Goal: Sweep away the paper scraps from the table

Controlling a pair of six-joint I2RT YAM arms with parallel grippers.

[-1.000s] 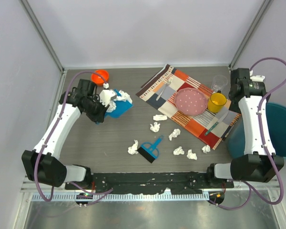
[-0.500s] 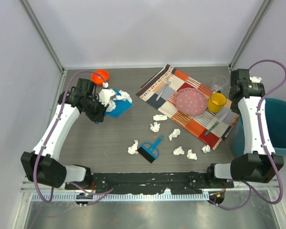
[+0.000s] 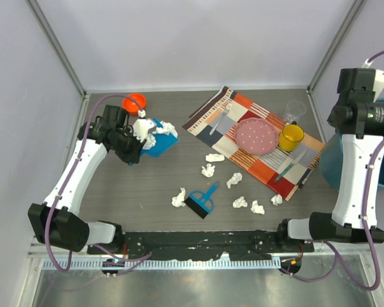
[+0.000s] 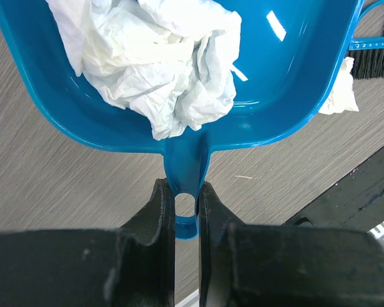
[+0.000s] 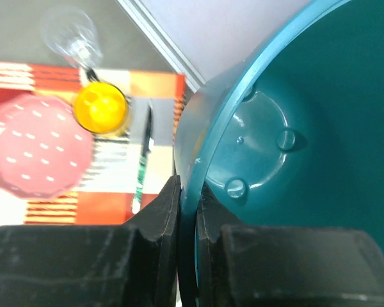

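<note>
Left hand (image 4: 186, 203) is clenched on the short handle of a blue dustpan (image 4: 294, 96), with a black finger pressing each side of the handle stub. The dustpan sits toward the far left corner of the desk (image 3: 147, 185). Its long axis runs across the desk, with the handle toward the left edge and the open mouth toward the right edge. It is lifted off the surface.

Some of the paper scraps (image 4: 160, 64) are heaped inside the pan as crumpled white wads. Seven more lie loose and scattered near the middle of the near edge, between the pan and a striped orange placemat (image 3: 208, 118). Among them lies a small blue brush (image 3: 203, 200), set diagonally. Its bristle head points toward the near left corner and its handle toward the far right corner. One wad touches the bristle end.

Right hand (image 5: 187, 195) is closed tight on the rim of a teal bin (image 5: 275, 128), one finger inside the wall and one outside. The bin is beyond the right edge of the desk.
</note>
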